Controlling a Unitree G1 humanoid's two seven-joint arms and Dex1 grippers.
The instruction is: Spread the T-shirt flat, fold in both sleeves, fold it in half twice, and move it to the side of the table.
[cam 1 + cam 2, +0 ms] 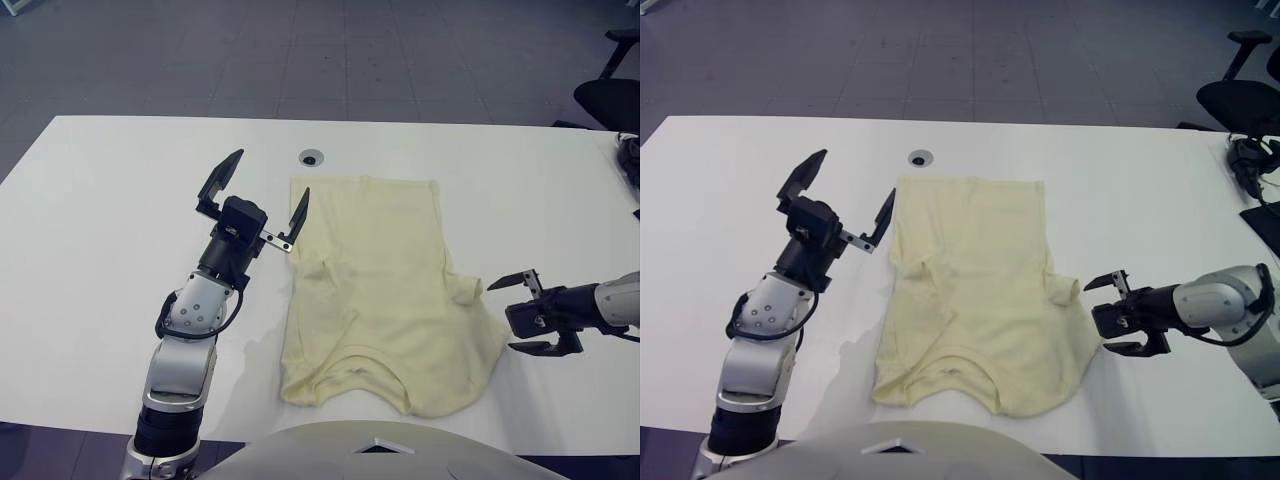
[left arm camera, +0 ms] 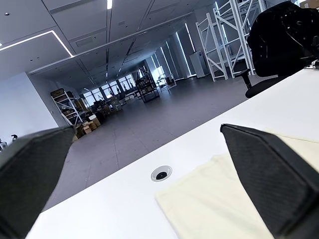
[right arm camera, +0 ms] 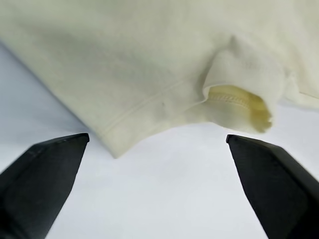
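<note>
Cloth like this pale yellow short-sleeved knit T-shirt (image 1: 375, 290) will likely be light and limp, apt to drag and bunch rather than move as one sheet. Holds therefore belong on the doubled seams: a sleeve cuff, the hem corners, the shoulder line. It lies mostly flat on the white bench (image 1: 120, 200), neckline toward the robot and hem away, with a round grey cable port (image 1: 312, 157) just off its far left corner. The shirt's right sleeve (image 3: 239, 99) pokes out at its right edge, cuff gaping and a little crumpled. The left side shows creases, and I cannot tell whether that sleeve is turned in. The left tool (image 1: 271, 172) hangs above the bench just beside the shirt's far left edge, fingers spread wide and holding nothing. The right tool (image 1: 501, 316) sits low just off the shirt's right sleeve, likewise spread and empty, facing the cuff. A shallow pinch on that cuff looks the sensible hold for folding the sleeve in.
</note>
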